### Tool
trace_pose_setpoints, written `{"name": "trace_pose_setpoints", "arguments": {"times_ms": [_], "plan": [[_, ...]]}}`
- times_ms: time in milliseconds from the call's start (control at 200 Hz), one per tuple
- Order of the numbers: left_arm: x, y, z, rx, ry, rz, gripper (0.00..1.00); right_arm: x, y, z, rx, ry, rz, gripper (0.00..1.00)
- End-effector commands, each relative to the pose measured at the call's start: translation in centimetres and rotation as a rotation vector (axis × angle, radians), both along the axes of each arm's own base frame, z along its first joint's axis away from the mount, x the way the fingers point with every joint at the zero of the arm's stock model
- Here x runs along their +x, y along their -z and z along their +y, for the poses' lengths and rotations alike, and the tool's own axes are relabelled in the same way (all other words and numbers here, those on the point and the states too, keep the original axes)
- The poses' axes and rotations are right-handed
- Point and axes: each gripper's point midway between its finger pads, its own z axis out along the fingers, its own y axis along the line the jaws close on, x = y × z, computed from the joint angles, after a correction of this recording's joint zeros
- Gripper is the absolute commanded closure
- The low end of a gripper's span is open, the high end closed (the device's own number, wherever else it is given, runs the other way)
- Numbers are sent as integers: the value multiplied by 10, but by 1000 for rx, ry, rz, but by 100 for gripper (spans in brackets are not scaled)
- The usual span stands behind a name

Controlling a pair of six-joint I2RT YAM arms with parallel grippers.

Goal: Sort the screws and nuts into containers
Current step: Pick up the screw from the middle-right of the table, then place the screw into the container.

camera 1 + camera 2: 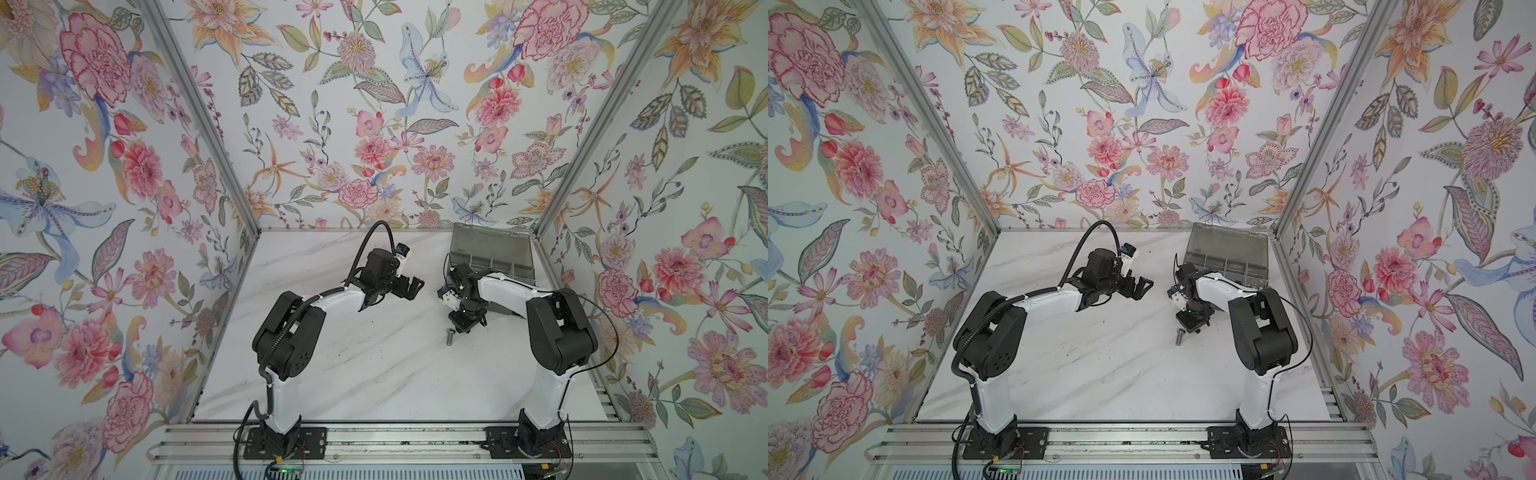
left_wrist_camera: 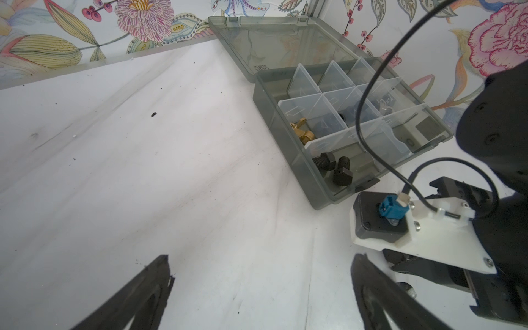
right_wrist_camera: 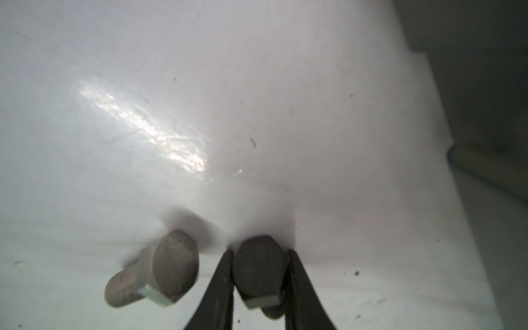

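We are at the pick-up step. The right gripper (image 3: 259,253) is down on the marble table (image 1: 353,374), at about 3 o'clock from its centre in both top views. Its two jaws press against opposite sides of the hex head of a black screw (image 3: 258,268). The screw appears to rest on the table, so we judge it gripped but not lifted.

A second, silver screw (image 3: 160,271) lies loose just beside the first. In a top view it shows at roughly 8 o'clock of the gripper (image 1: 449,336).

The left gripper (image 1: 415,286) hangs above the table near 12 o'clock of centre, jaws wide apart and holding nothing.

The organizer box (image 2: 285,160) sits at about 1 o'clock on the table with its lid up. One compartment holds black screws (image 2: 331,168) and a neighbouring one holds brass wing nuts (image 2: 303,131).

Next, we think, comes a straight lift that clears the loose screw without knocking it. Then a carry toward 1 o'clock and a release over a screw compartment, not the nuts. The grip is on the head alone, so the shank may swing.
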Motion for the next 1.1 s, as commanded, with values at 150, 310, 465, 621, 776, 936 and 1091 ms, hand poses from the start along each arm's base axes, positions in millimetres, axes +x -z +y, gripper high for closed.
{"name": "trace_pose_setpoints", "arguments": {"times_ms": [150, 310, 465, 621, 776, 936, 1091], "plan": [[3, -3, 8, -12, -29, -1, 1, -10, 1, 9, 64, 51, 61, 100], [3, -3, 7, -14, -28, -1, 1, 7, -28, 13, 131, 92, -16, 100], [3, -7, 6, -24, -28, -6, 1, 30, -70, 14, 225, 140, -118, 100], [4, -9, 5, -36, -27, -5, 0, 58, -97, -8, 166, 175, -244, 100], [3, -9, 3, -42, -22, 0, 1, 83, -105, -36, 40, 202, -330, 100], [3, -10, 4, -42, -23, -3, 1, 100, -106, -46, 41, 231, -353, 100], [3, -10, 4, -42, -23, -3, 0, 111, -108, -56, 19, 262, -384, 100]]}}
